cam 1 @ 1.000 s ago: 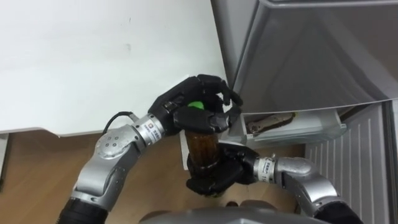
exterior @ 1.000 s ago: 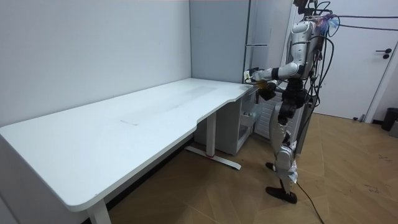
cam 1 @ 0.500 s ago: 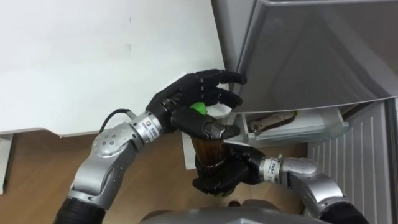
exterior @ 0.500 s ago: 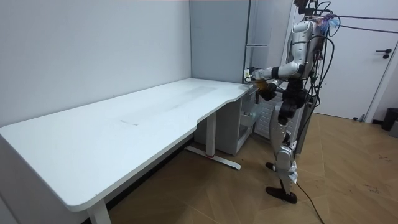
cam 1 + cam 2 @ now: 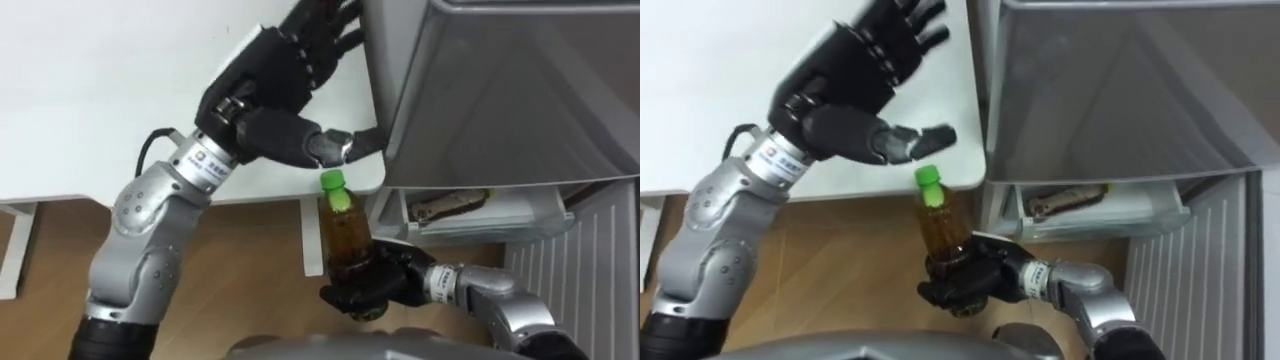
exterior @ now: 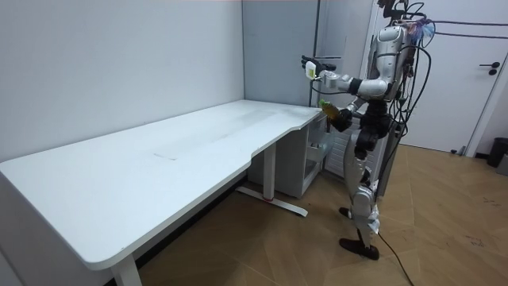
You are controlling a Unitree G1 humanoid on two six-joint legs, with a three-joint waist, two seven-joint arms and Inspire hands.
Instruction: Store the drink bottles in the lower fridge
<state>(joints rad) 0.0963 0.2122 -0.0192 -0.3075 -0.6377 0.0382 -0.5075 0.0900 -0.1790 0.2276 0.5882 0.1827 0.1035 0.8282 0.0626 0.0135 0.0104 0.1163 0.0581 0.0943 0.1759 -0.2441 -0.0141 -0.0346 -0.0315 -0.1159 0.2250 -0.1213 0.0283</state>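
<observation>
Checking item 1, hand states: what is each hand doing?

Reply: Right hand [image 5: 365, 292] is clenched round the lower body of the bottle [image 5: 345, 235], grasping it at a strong tilt. Left hand [image 5: 270, 90] is released: fingers straight and spread, thumb extended, holding nothing. It sits above the bottle.

Locating item 2, the bottle: where is it?

Reply: It is in the right hand, just off the rounded corner of the white table [image 5: 90, 90]. It is over the wooden floor [image 5: 255, 260] and close beside the grey fridge [image 5: 500, 90].

Comparing item 3, the views: what does each one add?

Reply: The eye views show the grasp itself. They also show a white drawer low in the fridge, with a brown packet [image 5: 450, 205] lying in it. The room view shows the robot standing upright on the floor at the table's far corner. Its left arm is stretched out high toward the room view's left, and its right forearm is lower, near the table's edge.

Describing item 4, appearance: how does the bottle look?

Reply: Clear body, amber-brown liquid filling it nearly to the neck, bright green cap [image 5: 335, 188].

Reading item 5, print: is anything legible?

Reply: A white band [image 5: 205, 165] at the left wrist carries dark print, too small to read. Whether the bottle bears a label cannot be told; the right hand covers its lower part.
</observation>
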